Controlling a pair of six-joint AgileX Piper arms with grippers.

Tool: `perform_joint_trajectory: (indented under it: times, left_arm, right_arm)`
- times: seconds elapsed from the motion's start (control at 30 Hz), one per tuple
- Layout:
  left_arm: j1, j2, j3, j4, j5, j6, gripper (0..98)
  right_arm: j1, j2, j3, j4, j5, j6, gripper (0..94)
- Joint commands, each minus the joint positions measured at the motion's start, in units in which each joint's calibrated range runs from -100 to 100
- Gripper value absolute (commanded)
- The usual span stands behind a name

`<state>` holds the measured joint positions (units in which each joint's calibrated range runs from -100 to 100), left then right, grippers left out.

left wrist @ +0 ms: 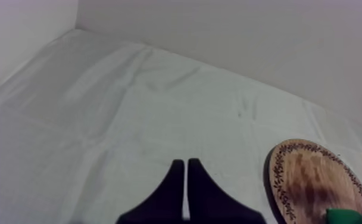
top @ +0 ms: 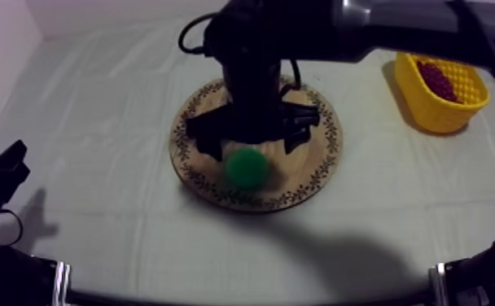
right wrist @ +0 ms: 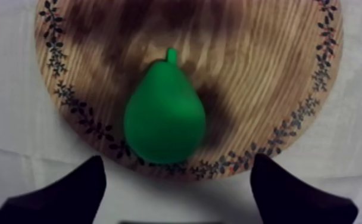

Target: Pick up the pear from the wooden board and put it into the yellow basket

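Observation:
A green pear point(top: 247, 167) lies on the near half of the round wooden board point(top: 316, 167). My right arm reaches in from the upper right, and its gripper point(top: 252, 146) hangs open just above the pear, one finger out to each side. In the right wrist view the pear point(right wrist: 164, 116) lies stem away, on the board point(right wrist: 261, 71) near its patterned rim. The right gripper point(right wrist: 176, 159) is spread wider than the fruit, and its fingers point(right wrist: 70, 190) hold nothing. The yellow basket point(top: 454, 110) stands at the far right. My left gripper point(left wrist: 186, 179) is shut, a narrow wedge over bare cloth.
Dark red fruit point(top: 438, 79) lies in the basket. My left arm point(top: 2, 171) rests low at the left edge of the table. From the left wrist the board point(left wrist: 311, 179) appears off to the side, with a bit of the pear point(left wrist: 344, 215).

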<state>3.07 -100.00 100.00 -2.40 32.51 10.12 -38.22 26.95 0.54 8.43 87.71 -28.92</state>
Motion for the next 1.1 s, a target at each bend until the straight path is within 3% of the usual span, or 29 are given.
perform_joint_trajectory:
  times: [0.0, 0.57, 0.87, 1.07]
  left_arm:
    - [0.0, 0.0, 0.0, -0.02, 0.0, 0.0, 0.1]
    - [0.0, 0.0, 0.0, -0.02, 0.0, 0.0, 0.1]
    - [0.0, 0.0, 0.0, -0.02, 0.0, 0.0, 0.1]
    - [0.0, 0.0, 0.0, -0.02, 0.0, 0.0, 0.1]
  right_arm:
    - [0.1, 1.0, 0.5, -0.5, -2.2, 0.6, 83.0]
    - [0.8, 9.1, 2.4, -2.3, -11.4, 3.0, 72.8]
    - [1.0, 10.4, 1.4, -1.9, -12.9, 3.8, 45.7]
    - [1.1, 9.5, 1.6, -1.6, -13.4, 4.2, 37.9]
